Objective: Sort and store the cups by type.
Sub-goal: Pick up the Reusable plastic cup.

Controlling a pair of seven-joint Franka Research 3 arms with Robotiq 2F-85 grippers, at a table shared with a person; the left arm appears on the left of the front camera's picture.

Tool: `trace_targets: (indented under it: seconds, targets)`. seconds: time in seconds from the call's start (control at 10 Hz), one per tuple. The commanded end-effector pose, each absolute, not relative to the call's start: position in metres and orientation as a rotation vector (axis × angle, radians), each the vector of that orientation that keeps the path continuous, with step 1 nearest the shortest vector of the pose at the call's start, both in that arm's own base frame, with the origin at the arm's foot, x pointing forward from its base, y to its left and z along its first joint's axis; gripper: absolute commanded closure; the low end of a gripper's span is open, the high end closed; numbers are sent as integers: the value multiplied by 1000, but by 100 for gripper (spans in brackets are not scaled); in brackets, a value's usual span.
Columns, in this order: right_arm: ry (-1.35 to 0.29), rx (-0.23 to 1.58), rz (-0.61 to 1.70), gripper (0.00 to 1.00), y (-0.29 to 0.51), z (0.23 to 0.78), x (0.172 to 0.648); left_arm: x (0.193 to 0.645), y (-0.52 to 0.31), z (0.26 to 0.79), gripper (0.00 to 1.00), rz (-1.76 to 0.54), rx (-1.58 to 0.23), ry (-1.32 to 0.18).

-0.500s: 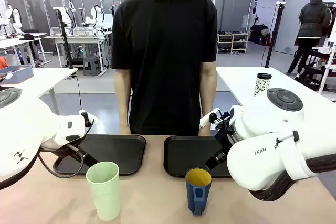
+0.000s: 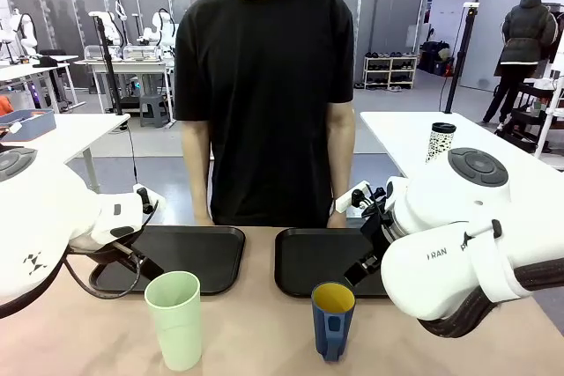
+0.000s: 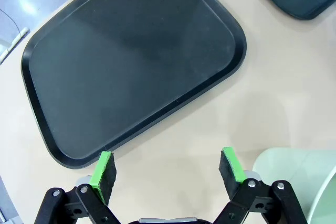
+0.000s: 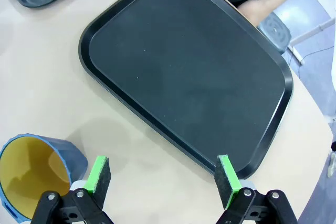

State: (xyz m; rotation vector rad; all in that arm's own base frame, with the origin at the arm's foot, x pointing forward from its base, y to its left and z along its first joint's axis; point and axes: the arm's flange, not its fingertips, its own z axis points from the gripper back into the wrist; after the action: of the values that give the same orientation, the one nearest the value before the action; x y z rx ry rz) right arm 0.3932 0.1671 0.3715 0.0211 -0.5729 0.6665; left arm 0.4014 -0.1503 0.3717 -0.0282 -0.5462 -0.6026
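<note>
- My left tool (image 3: 167,163) is released. Its green pads stand wide apart with nothing between them, hanging over bare worktop (image 2: 256,332) at the near rim of the left tray (image 2: 207,257).
- The green tumbler (image 2: 176,319) stands upright, mouth up, on the worktop in front of that tray. In the left wrist view its rim shows just beside one finger, apart from it and outside the gap.
- My right tool (image 4: 163,174) is released too, with its jaws spread and empty, at the near rim of the right tray (image 2: 313,261).
- The blue cup (image 2: 332,321), yellow inside, stands upright in front of the right tray with its handle turned toward me. In the right wrist view it sits just beside one finger, not between the pads.
- Each cup stands on the side of the arm nearest it, with an empty tray right behind it. I take that as one type per tray, so each arm has only a short carry and need not cross the other.
- I judge the wide jaws to be readiness for broad cup mouths. No grasp has begun and both trays are bare, so the sorting is at its start.
- The person (image 2: 264,85) stands at the far side behind the trays with arms down, off both tray floors, which leaves me room.
- Each tool must shift sideways to centre its cup before clenching.
- The tall tapered tumbler looks light and tippy, so a finger brushing its rim could topple it.
- I would take the blue cup across its body, clear of the handle.
</note>
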Motion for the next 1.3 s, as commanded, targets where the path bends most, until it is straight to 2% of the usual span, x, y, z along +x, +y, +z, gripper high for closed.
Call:
trace_targets:
  seconds: [0.0, 1.2]
  targets:
    - [-573, 22, 665, 0, 167, 372, 393, 402, -150, 372, 0, -602, -28, -546]
    - [-573, 22, 665, 0, 167, 372, 393, 402, -150, 372, 0, -602, -28, -546]
